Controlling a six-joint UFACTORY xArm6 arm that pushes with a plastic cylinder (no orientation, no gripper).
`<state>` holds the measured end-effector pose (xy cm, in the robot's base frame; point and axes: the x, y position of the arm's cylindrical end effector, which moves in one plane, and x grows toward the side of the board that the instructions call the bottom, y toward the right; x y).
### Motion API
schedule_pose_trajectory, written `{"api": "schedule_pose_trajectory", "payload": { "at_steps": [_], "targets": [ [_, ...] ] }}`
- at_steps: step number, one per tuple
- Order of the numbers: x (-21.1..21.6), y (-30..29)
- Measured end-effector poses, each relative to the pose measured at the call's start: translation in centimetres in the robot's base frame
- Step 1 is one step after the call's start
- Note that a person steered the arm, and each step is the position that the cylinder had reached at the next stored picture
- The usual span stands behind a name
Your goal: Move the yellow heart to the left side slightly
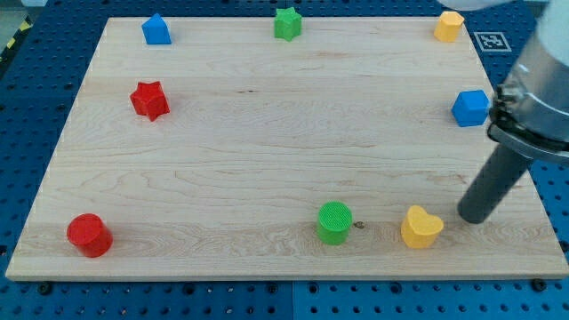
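The yellow heart [420,227] lies near the board's bottom edge, right of centre. My tip [472,217] rests on the board just to the heart's right, a short gap away, not touching it. The dark rod rises from the tip up to the arm at the view's right edge. A green cylinder [335,221] stands to the heart's left.
A red cylinder [89,235] sits at the bottom left, a red star [149,100] at the left. A blue block [156,29], a green star [287,23] and a yellow block [449,26] line the top edge. A blue cube [469,108] sits at the right.
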<state>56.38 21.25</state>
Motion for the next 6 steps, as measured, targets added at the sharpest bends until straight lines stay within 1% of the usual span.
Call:
{"api": "schedule_pose_trajectory", "payload": {
  "at_steps": [1, 2, 4, 6],
  "targets": [
    [2.0, -1.2],
    [1.8, -4.5],
    [1.7, -4.9],
    [1.3, -6.6]
  ]
}}
